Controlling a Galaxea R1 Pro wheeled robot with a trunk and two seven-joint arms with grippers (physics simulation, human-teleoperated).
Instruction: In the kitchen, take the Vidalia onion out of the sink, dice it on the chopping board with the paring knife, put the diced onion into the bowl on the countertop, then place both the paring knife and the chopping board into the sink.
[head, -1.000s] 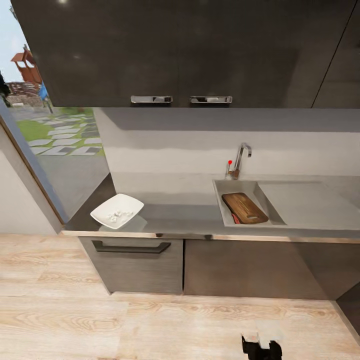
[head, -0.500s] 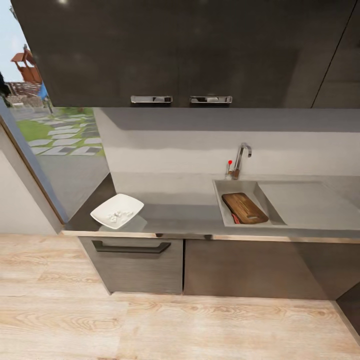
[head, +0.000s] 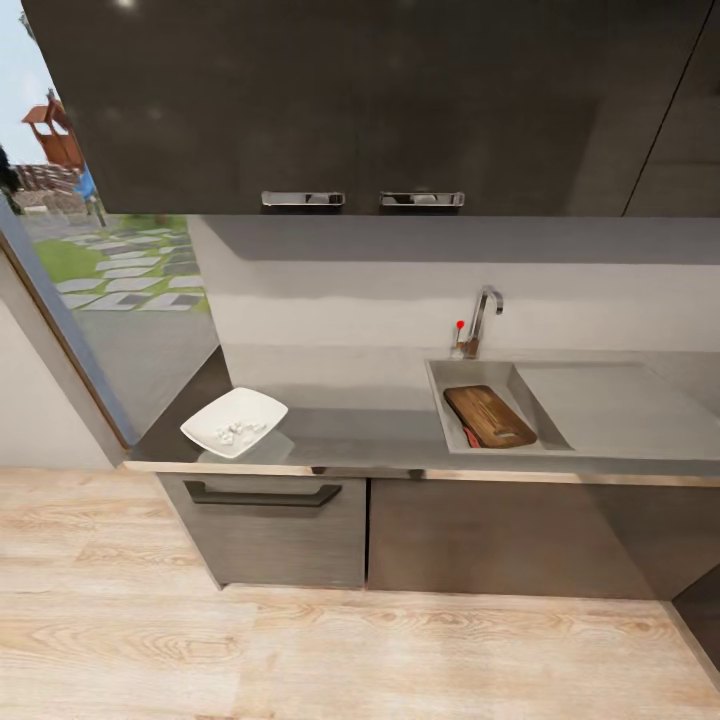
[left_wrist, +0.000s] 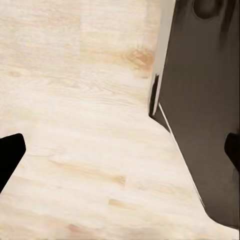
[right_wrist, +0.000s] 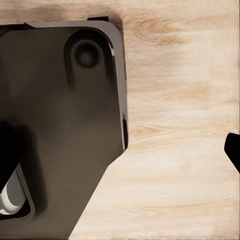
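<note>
The dark brown chopping board (head: 490, 416) lies inside the grey sink (head: 440, 385), tilted along the basin. A bit of the paring knife's reddish handle (head: 469, 437) peeks out beside the board's near left edge; its blade is hidden. The white bowl (head: 262, 402) stands on the countertop (head: 360, 425) at the left, with small pale diced onion pieces (head: 232, 432) in it. My left gripper (left_wrist: 120, 152) hangs open above the wooden floor, a dark fingertip at each side of the left wrist view. My right gripper (right_wrist: 120, 150) is also open over the floor, empty.
A chrome tap with a red knob (head: 483, 320) stands behind the sink, with the flat drainboard (head: 620, 405) to its right. Dark wall cabinets (head: 360, 100) hang above the counter, a drawer (head: 265, 495) sits below it. My dark base (right_wrist: 60, 125) (left_wrist: 205, 100) is beneath both grippers.
A gripper that showed at the bottom edge of the head view one second ago has dropped out of that view. The board, knife and bowl have not moved.
</note>
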